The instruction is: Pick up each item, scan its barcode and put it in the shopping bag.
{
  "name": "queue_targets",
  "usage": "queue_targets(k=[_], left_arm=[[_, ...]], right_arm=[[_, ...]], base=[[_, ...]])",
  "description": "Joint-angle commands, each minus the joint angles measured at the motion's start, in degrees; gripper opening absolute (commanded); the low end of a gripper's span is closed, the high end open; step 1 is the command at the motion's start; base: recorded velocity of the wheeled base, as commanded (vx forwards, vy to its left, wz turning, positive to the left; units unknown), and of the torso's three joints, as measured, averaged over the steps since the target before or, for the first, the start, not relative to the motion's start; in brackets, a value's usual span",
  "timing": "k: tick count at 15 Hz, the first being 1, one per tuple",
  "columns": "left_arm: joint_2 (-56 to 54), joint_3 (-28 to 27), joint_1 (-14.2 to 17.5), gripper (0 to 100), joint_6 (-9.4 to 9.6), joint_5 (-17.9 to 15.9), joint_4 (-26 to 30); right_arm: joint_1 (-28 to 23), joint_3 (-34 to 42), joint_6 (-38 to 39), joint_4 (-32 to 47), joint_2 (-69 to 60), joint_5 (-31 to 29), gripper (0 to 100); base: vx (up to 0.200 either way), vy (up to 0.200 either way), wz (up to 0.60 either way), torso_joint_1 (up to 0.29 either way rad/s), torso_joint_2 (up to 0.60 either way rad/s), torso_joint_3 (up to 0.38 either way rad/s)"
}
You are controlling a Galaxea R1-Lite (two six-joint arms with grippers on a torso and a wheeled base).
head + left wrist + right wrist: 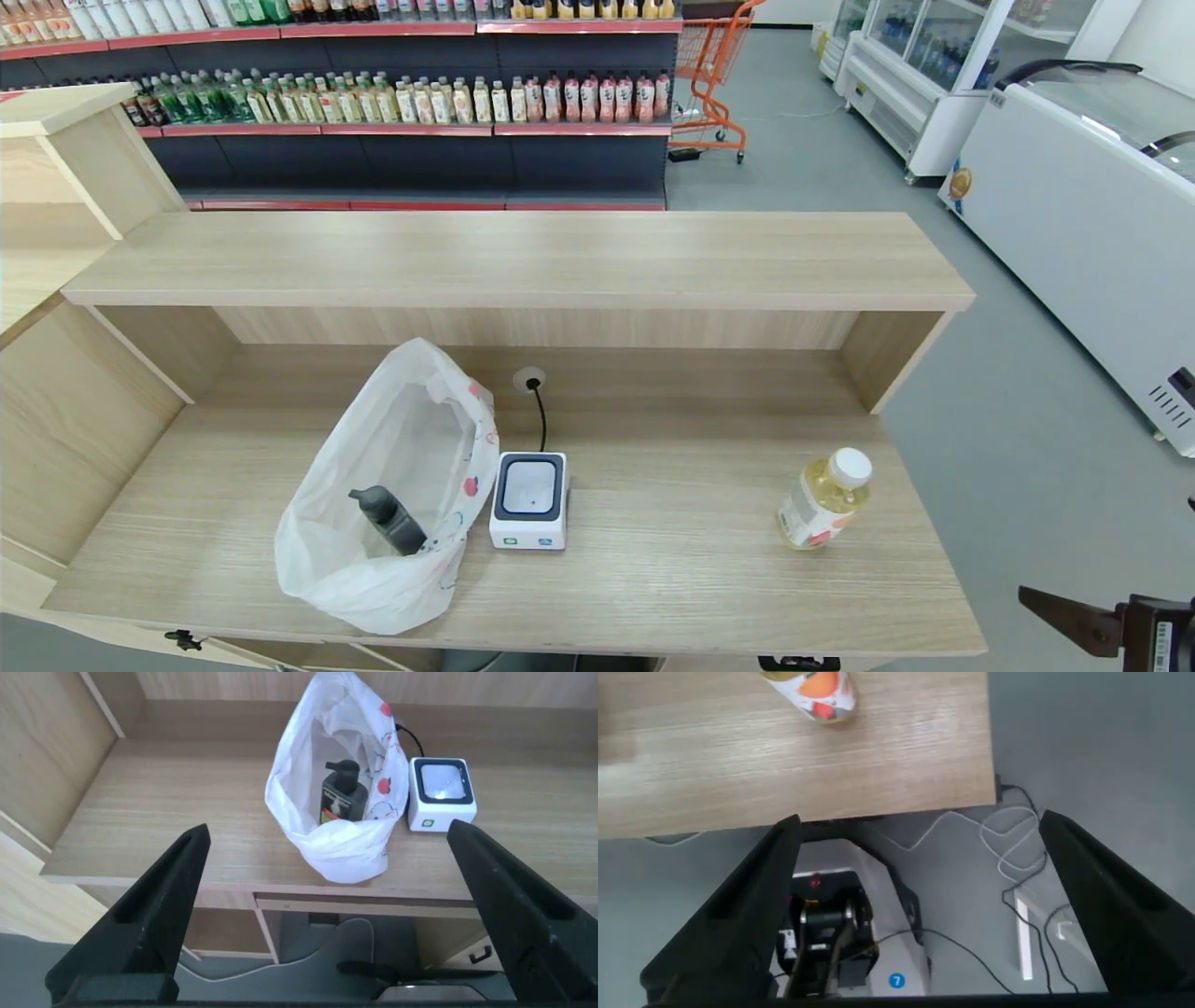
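Observation:
A white plastic shopping bag (383,504) stands open on the left of the wooden counter (672,560), with a dark pump bottle (390,521) inside it. A white barcode scanner (529,499) sits just right of the bag. A yellow drink bottle (826,499) with a white cap stands alone near the counter's right end. My left gripper (327,835) hangs open off the counter's front edge, in front of the bag (332,793) and scanner (441,793). My right gripper (915,826) is open and empty off the front right corner, short of the drink bottle (811,689).
A raised upper shelf (523,257) runs across the back of the counter, with side panels at both ends. The scanner's black cable (541,415) runs back to a hole in the counter. A chest freezer (1092,215) stands to the right, and stocked store shelves stand behind.

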Motion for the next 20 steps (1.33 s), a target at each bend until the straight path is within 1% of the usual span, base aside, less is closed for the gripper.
queue_targets(k=[1, 2, 4, 5, 7, 9, 10, 12, 15, 16, 17, 18, 20], left_arm=[[-0.02, 0.00, 0.02, 100, -0.03, 0.00, -0.01], [-0.02, 0.00, 0.02, 100, -0.03, 0.00, -0.01], [-0.02, 0.00, 0.02, 100, -0.03, 0.00, -0.01], [-0.02, 0.00, 0.02, 100, -0.03, 0.00, -0.01], [-0.02, 0.00, 0.02, 100, -0.03, 0.00, -0.01], [-0.02, 0.00, 0.02, 100, 0.06, 0.00, -0.01], [-0.02, 0.00, 0.02, 100, -0.03, 0.00, -0.01], [-0.02, 0.00, 0.02, 100, -0.03, 0.00, -0.01], [-0.02, 0.00, 0.02, 100, -0.03, 0.00, -0.01], [-0.02, 0.00, 0.02, 100, 0.06, 0.00, -0.01], [-0.02, 0.00, 0.02, 100, -0.03, 0.00, -0.01], [-0.02, 0.00, 0.02, 100, -0.03, 0.00, -0.01], [-0.02, 0.00, 0.02, 100, -0.03, 0.00, -0.01]], right_arm=[[-1.25, -0.19, -0.10, 0.56, 3.70, -3.59, 100], [-1.34, -1.51, -0.10, 0.38, 5.99, -4.38, 100], [-1.25, -4.85, 0.34, 0.12, 11.08, -4.11, 100], [-0.81, -5.11, 0.52, -2.25, 14.16, -3.85, 100], [-0.54, -3.36, 0.34, -11.22, 20.84, -1.74, 100], [-0.02, -2.30, -0.01, -17.64, 27.34, -1.30, 100], [0.16, -2.30, -0.01, -18.69, 28.84, -0.86, 100], [2.44, -2.21, -0.10, -21.68, 32.44, 0.46, 100], [7.10, -2.13, -0.27, -30.29, 38.16, 0.19, 100], [7.37, -2.21, -0.27, -31.17, 38.95, 0.11, 100], [7.72, -2.30, -1.15, -33.19, 40.62, 0.02, 100], [7.72, -2.04, -3.61, -36.36, 42.90, 0.02, 100], [7.80, -2.13, -4.93, -40.31, 45.80, 0.02, 100]], base=[[0.000, 0.000, 0.00, 0.000, 0.00, 0.000], [0.000, 0.000, 0.00, 0.000, 0.00, 0.000], [0.000, 0.000, 0.00, 0.000, 0.00, 0.000], [0.000, 0.000, 0.00, 0.000, 0.00, 0.000], [0.000, 0.000, 0.00, 0.000, 0.00, 0.000], [0.000, 0.000, 0.00, 0.000, 0.00, 0.000], [0.000, 0.000, 0.00, 0.000, 0.00, 0.000], [0.000, 0.000, 0.00, 0.000, 0.00, 0.000], [0.000, 0.000, 0.00, 0.000, 0.00, 0.000], [0.000, 0.000, 0.00, 0.000, 0.00, 0.000], [0.000, 0.000, 0.00, 0.000, 0.00, 0.000], [0.000, 0.000, 0.00, 0.000, 0.00, 0.000], [0.000, 0.000, 0.00, 0.000, 0.00, 0.000]])
